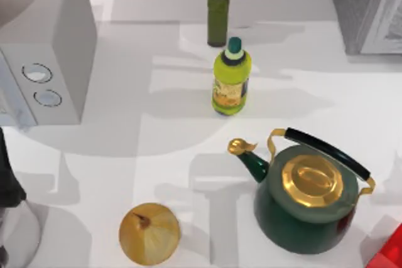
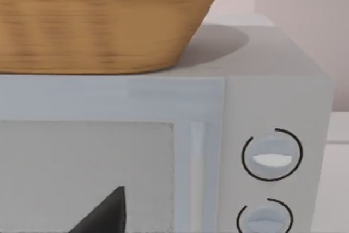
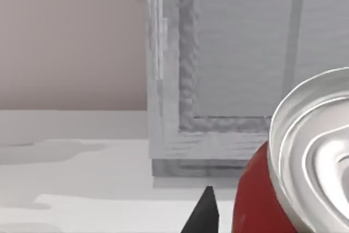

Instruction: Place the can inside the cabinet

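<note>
Sitting at the table's near right corner, just right of the green kettle [image 1: 308,202], the can [image 3: 294,178] faces the cabinet [image 3: 229,69]; neither claw's grip state can be told.

The top view looks down at a slant on the table [image 1: 157,155]. The left wrist view faces the microwave [image 2: 272,96] front closely, sharing it with the top view's left edge. The right wrist view sits low, facing the cabinet [image 3: 240,53] at the table's far right corner.
</note>
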